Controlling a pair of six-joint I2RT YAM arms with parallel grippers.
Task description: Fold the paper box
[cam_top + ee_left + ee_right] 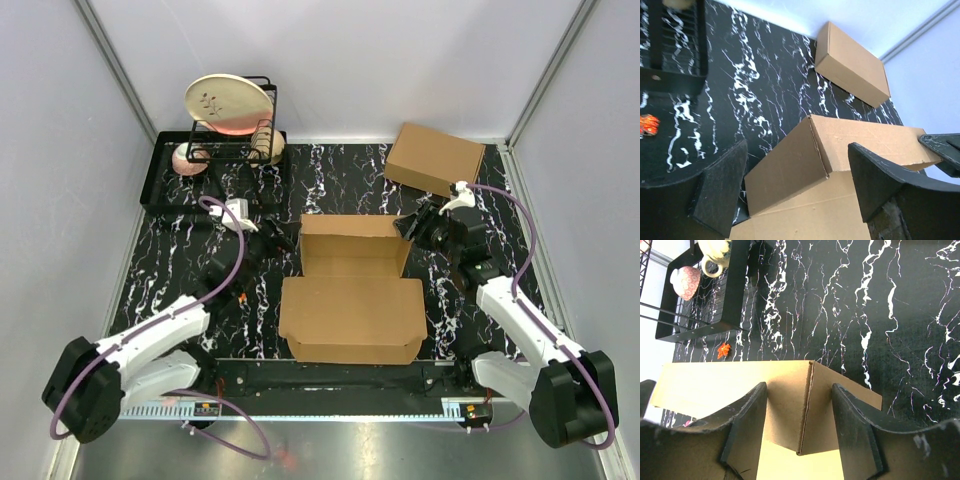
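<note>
Overhead, you see the paper box (350, 300) in the middle of the black marbled table (330, 180), its rear wall standing and its broad front panel lying flat toward the arm bases. The left gripper (272, 240) sits at the wall's left end and the right gripper (412, 226) at its right end, while the made-up box (435, 158) lies well apart at the far right. From the left wrist, your fingers (720, 195) are spread wide with nothing held, the wall's corner just beyond them. From the right wrist, the jaws are part open astride the other corner crease (807, 410), and no pad visibly presses the card. I judge the step to be squaring the side walls: bring both sides in evenly, lay the pads flat near the creases, and don't let the rear wall tip.
</note>
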